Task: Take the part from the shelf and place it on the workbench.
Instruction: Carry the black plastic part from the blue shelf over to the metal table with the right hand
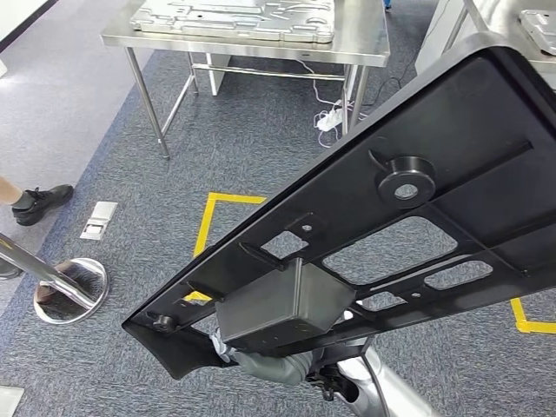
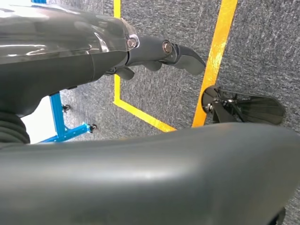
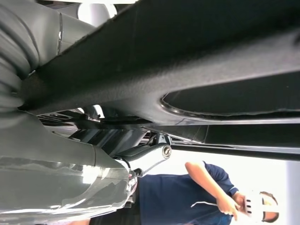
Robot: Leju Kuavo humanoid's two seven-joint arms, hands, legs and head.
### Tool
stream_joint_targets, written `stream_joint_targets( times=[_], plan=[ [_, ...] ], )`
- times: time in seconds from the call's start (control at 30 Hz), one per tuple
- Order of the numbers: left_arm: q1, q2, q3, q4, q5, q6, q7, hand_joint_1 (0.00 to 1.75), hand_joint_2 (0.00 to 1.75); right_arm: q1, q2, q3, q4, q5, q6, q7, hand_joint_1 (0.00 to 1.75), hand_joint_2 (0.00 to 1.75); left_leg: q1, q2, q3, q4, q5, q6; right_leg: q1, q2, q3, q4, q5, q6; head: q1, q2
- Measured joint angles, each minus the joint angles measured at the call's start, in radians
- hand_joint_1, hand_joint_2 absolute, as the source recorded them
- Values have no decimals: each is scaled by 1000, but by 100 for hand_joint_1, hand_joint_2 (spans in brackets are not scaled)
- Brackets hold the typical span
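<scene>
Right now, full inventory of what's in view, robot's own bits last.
Part: 1, black panel with cut-outs, carried tilted across the head view.
Workbench: 1, steel, ahead on the carpet.
Metal panel: 1, silver, lying on the workbench.
Floor tape: yellow lines on grey carpet.
Cables: white, under the workbench.
Round base: 1, chrome, on the floor at left.
Shoes: 2, black, a person's.
Person: 1, blue shirt.
Left hand: dark fingers, under the part.
Right hand: under the part.

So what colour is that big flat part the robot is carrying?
Black all over; the part shows best in the head view.
</scene>
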Motion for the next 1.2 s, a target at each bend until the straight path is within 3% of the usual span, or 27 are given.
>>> stream_joint_targets(
  times=[0.63,0.8,0.9,0.97,1.03,1.07,1.1,1.13,1.2],
  plan=[
    [-1,0,19,0,2,-16,-10,0,175,16,5,-7,0,-2,2,-1,175,175,-3,0,1,0,-2,2,-3,0,0,-1,0,3,0,0],
    [-1,0,24,0,0,-15,-10,0,175,17,9,-7,0,-2,2,-1,175,175,-11,0,0,2,-6,10,-11,-1,1,-2,1,12,0,0],
    [1,0,25,0,-1,-15,-9,0,175,16,14,-7,-2,-2,2,-1,175,175,-12,-3,6,-7,-5,23,-14,2,6,-2,-5,21,0,0],
    [-1,-1,26,0,-2,-15,-8,0,175,16,17,-8,-3,-3,1,-1,175,175,-6,-7,16,-19,-1,33,-14,38,-14,54,-40,20,2,0],
    [-5,-3,26,0,-2,-15,-7,0,175,22,15,-8,-2,-4,1,-1,175,175,-4,-14,21,-23,-3,40,-13,74,-83,186,-99,15,3,0],
    [-7,-3,26,0,-3,-15,-7,0,175,26,14,-9,-1,-4,0,-1,175,175,-5,-20,23,-23,-5,40,-12,80,-121,247,-115,14,3,0],
    [-7,-4,27,0,-3,-15,-7,0,175,30,13,-9,0,-4,0,-1,175,175,-5,-25,27,-23,-8,40,-12,82,-147,282,-114,13,3,0],
    [-6,-5,27,0,-3,-16,-7,0,175,32,12,-9,0,-4,0,-1,175,175,-5,-30,32,-23,-12,38,-12,82,-154,276,-90,13,3,0],
    [-5,-7,27,0,-3,-17,-6,0,175,33,12,-10,0,-4,0,-1,175,175,-3,-39,48,-22,-24,29,-11,83,-119,165,-4,10,3,0]
  ],
)
